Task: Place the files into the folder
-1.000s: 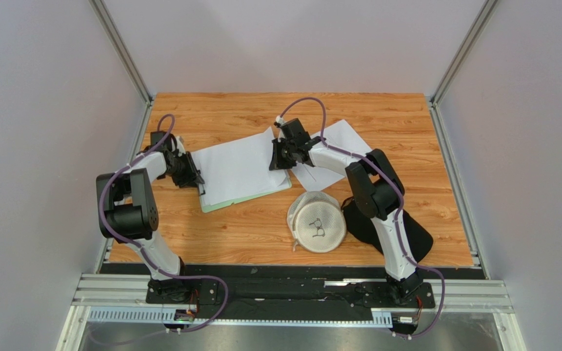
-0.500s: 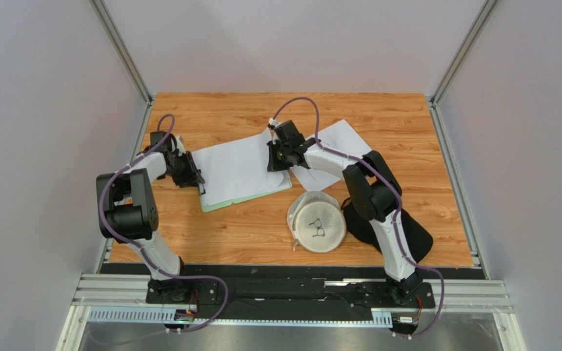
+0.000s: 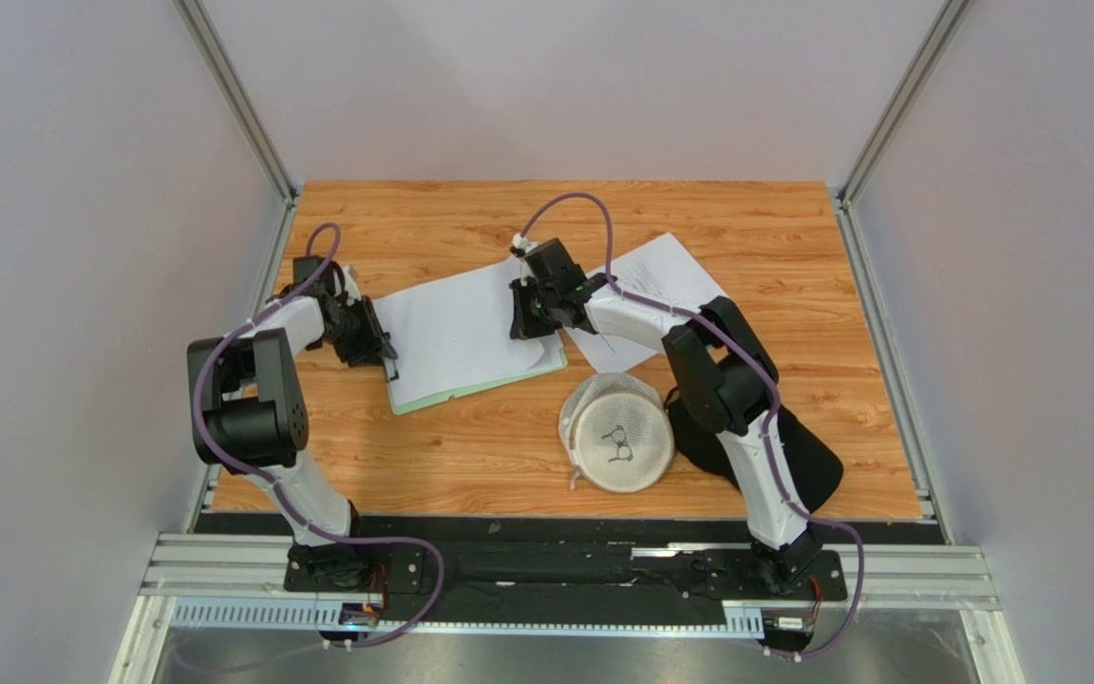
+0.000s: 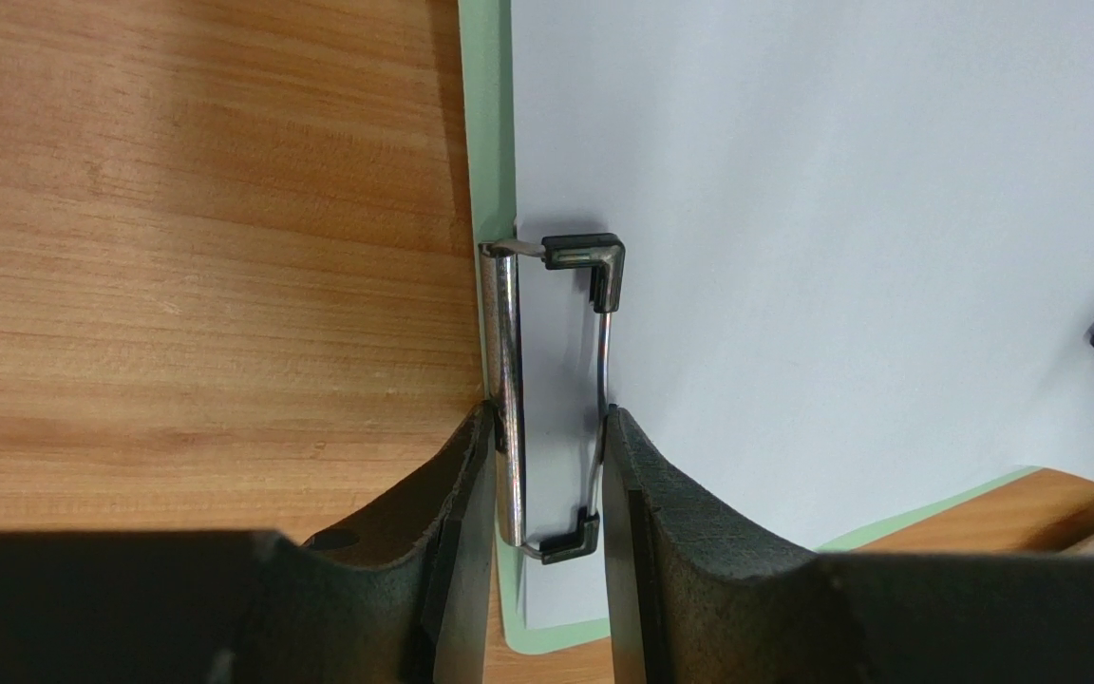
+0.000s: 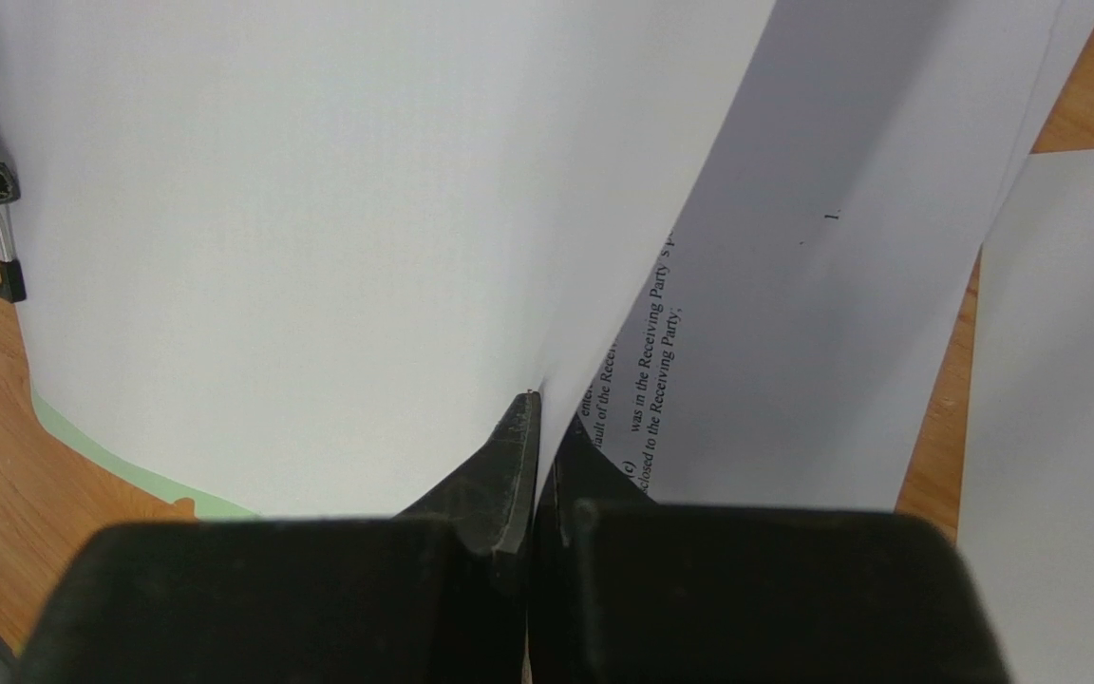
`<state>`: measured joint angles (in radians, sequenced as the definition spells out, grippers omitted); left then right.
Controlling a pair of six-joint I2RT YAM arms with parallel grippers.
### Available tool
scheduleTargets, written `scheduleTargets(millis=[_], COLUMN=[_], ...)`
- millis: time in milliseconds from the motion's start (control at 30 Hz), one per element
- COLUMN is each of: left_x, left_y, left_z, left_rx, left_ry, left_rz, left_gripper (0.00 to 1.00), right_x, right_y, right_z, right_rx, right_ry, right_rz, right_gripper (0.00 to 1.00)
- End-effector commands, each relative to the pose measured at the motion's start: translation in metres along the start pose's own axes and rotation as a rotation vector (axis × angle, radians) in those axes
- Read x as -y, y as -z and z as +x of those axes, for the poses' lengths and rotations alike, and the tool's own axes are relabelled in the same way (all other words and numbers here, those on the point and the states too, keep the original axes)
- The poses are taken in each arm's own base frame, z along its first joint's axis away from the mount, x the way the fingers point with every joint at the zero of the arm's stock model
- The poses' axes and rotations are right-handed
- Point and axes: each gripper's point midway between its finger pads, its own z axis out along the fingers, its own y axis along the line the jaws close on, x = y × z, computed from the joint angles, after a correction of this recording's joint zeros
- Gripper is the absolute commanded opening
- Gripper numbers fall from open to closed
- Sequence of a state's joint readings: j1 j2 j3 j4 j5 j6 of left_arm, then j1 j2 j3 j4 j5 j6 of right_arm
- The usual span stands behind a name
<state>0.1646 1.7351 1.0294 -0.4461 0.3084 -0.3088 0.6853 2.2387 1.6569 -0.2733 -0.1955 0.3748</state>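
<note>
White files (image 4: 824, 214) atop light-green folder (image 4: 484, 114); more beside.

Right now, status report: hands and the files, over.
Left hand squeezing clip of the folder. Right hand shut on top sheet, laid over the folder. Printed sheet loose beside it. Cap apart from folder.
</note>
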Motion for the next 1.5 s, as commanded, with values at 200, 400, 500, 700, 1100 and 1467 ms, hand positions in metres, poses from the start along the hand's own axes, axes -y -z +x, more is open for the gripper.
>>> scheduleTargets(millis=[200,400,500,700,1100,1467], left_x=[-0.001,-0.037,-0.052,-0.013,0.34,0.452], left_y=[0.006,0.023,0.053,0.099,0.044,-0.093], left_z=[-0.011,-0.015,-0.036,-0.056,-0.068,-0.001], left_rx=[-0.036,-0.076,-0.015,0.126,0.251,0.096], left_ry=[-0.031,-0.043,-0.07,-0.05,-0.363,-0.27], left_rz=[-0.048,-0.29,-0.436,-0.381,0.489,0.592], left_gripper=[0.04,0.37,0.99,0.99,0.79,0.77], right_x=[-0.035,-0.044,-0.034,0.065,0.262,0.339], right_y=[0.009,0.026,0.075,0.14,0.201,0.189], right_z=[-0.033,-0.039,-0.062,-0.087,-0.09,-0.09], right_rx=[0.049,0.009,0.022,0.099,0.19,0.128], right_ry=[-0.008,-0.042,-0.036,-0.147,-0.388,-0.204], right_rz=[-0.188,-0.207,-0.118,0.163,0.577,0.544], right_gripper=[0.14,0.63,0.76,0.81,0.79,0.82])
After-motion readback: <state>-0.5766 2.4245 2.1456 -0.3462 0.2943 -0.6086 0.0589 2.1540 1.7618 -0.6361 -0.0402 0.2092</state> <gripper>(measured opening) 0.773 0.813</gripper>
